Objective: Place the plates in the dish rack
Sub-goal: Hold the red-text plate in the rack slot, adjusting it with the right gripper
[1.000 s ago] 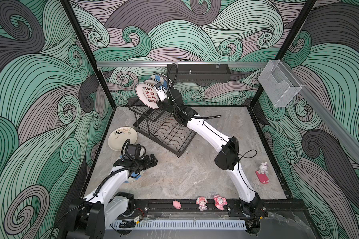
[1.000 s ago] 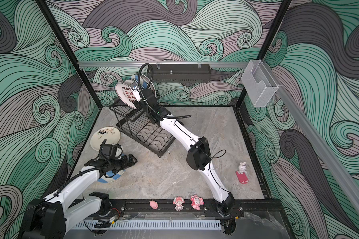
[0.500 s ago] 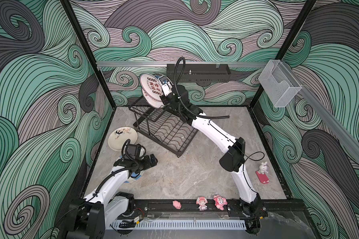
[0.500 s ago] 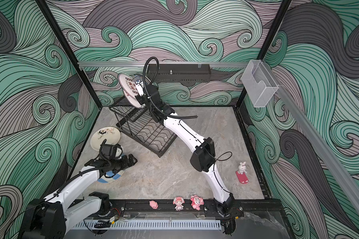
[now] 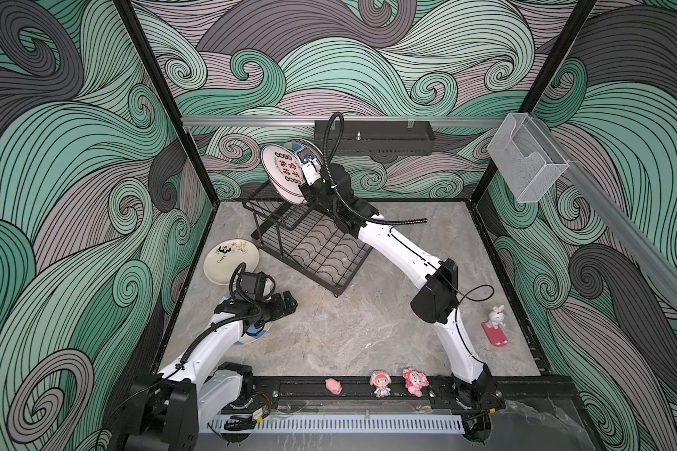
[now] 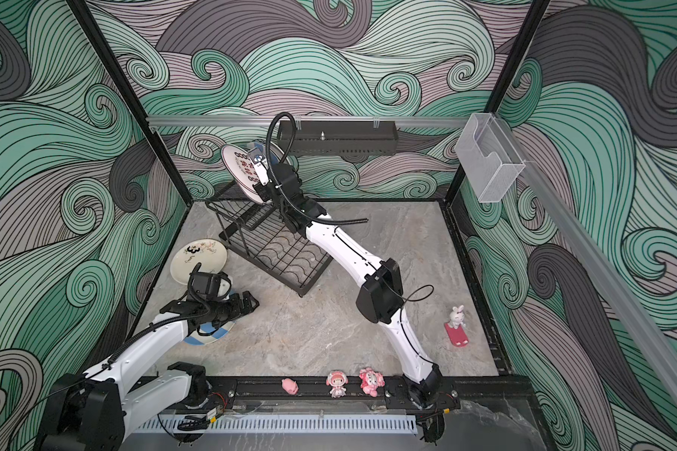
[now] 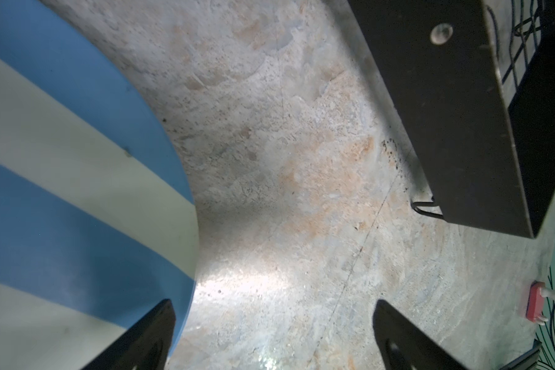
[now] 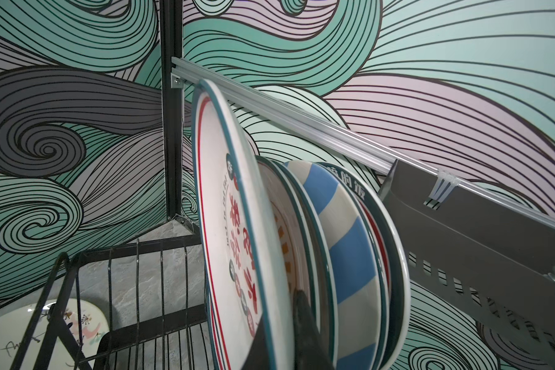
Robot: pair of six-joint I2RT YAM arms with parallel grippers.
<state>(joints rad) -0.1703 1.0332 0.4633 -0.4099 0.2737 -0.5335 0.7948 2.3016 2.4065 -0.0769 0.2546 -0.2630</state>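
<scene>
While the right arm (image 5: 399,250) reaches over the dish rack (image 5: 309,250), its pincer (image 5: 307,172) pinches the lettered plate (image 5: 282,172).

Walls (image 5: 368,58): swirling wave mural in teal, grey and mauve, black outlines. Black corner posts (image 5: 167,101). Aluminium rail (image 5: 251,121) across back wall carries black perforated shelf (image 5: 387,136). Silver-white mesh box (image 5: 524,164) hangs on right-hand rail. Surface (image 5: 368,332): grey marble pattern, soft glare.
</scene>
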